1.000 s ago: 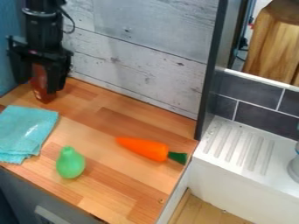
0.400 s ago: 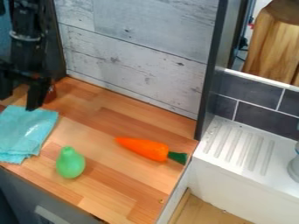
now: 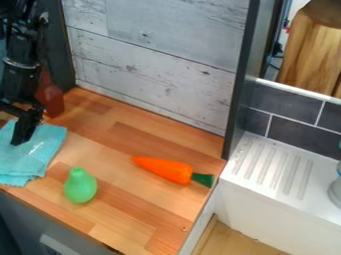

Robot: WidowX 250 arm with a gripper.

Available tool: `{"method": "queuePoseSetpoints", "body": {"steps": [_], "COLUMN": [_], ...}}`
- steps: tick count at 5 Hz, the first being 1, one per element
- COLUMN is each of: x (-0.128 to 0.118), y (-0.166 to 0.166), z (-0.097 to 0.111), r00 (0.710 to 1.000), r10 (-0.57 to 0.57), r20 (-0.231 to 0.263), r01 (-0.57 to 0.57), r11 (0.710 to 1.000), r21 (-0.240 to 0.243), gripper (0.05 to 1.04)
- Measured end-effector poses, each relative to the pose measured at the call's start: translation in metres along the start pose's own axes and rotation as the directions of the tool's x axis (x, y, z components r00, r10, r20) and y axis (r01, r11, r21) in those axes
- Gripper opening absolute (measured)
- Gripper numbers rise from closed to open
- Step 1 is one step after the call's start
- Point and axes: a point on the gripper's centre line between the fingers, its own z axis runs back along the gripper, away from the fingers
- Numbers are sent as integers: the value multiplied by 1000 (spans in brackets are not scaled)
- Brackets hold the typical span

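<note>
The gripper [image 3: 25,124] hangs at the left edge, over the back part of a folded turquoise cloth [image 3: 30,152]. One finger shows, well in from the picture's edge, with nothing held against it; the gripper is open. Behind it, in the back left corner, a reddish-brown bottle-like object [image 3: 53,97] stands upright, partly hidden by the arm. A green pear [image 3: 81,185] is on the wooden counter right of the cloth's front part. Farther right lies an orange carrot [image 3: 166,170] with a green top.
Grey plank-pattern wall [image 3: 153,64] runs behind the counter [image 3: 123,209]. A dark upright panel [image 3: 241,79] borders it on the right, beside a white sink drainboard [image 3: 279,172]. Wooden boards [image 3: 309,55] stand at the upper right.
The gripper has moved left and toward the front, away from the reddish-brown object, which stands in the corner and shows more fully. Cloth, pear and carrot have not moved.
</note>
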Motion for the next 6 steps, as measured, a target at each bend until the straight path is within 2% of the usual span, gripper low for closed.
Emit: {"method": "queuePoseSetpoints", "body": {"steps": [1, 2, 3, 4, 5, 6], "x": [2, 12, 19, 19, 20, 23], "y": [8, 0, -7, -10, -28, -64], "z": [-6, -18, -30, -32, -29, -17], "r00": [999, 1000, 1000, 998, 990, 988], "r10": [29, 5, -15, 16, 72, 78], "r20": [-26, -3, 23, 67, 117, 131], "r01": [-29, -5, 16, -11, -51, -37], "r11": [1000, 999, 998, 998, 984, 955], "r21": [3, -48, -66, -69, -173, -293], "gripper": [1001, 1001, 1001, 1001, 1001, 1001]}}
